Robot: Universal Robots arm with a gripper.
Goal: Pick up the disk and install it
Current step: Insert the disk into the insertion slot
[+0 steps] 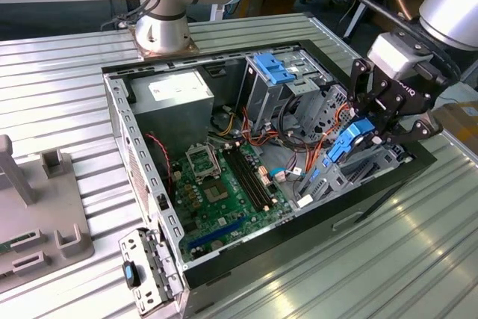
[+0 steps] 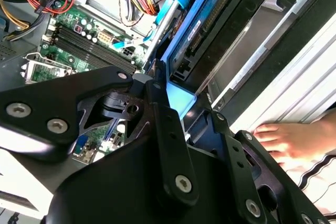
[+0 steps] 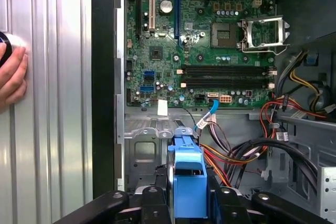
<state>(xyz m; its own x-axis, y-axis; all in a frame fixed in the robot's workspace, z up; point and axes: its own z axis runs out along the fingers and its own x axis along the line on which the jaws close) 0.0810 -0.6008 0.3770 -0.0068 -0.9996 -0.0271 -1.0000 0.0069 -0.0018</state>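
Observation:
The disk [image 1: 345, 142], dark grey in a bright blue carrier, sits mostly down inside the grey drive bay [image 1: 373, 163] at the exterior view's right end of the open computer case [image 1: 119, 121]. My gripper [image 1: 367, 134] is shut on its upper end. In the first wrist view the blue carrier [image 3: 187, 179] sits between the two black fingers [image 3: 155, 203], above the bay's metal floor [image 3: 142, 153]. The second wrist view shows the disk [image 2: 207, 32] running away from the gripper [image 2: 181, 98] down into the case.
Inside the case lie a green motherboard [image 1: 224, 184], orange and black cables [image 1: 299, 132], and a grey cage topped by a blue clip [image 1: 272, 69]. A person's hand [image 2: 294, 140] rests on the ribbed metal table [image 1: 388, 259] beside the case. A grey fixture [image 1: 37, 207] stands at the exterior view's left.

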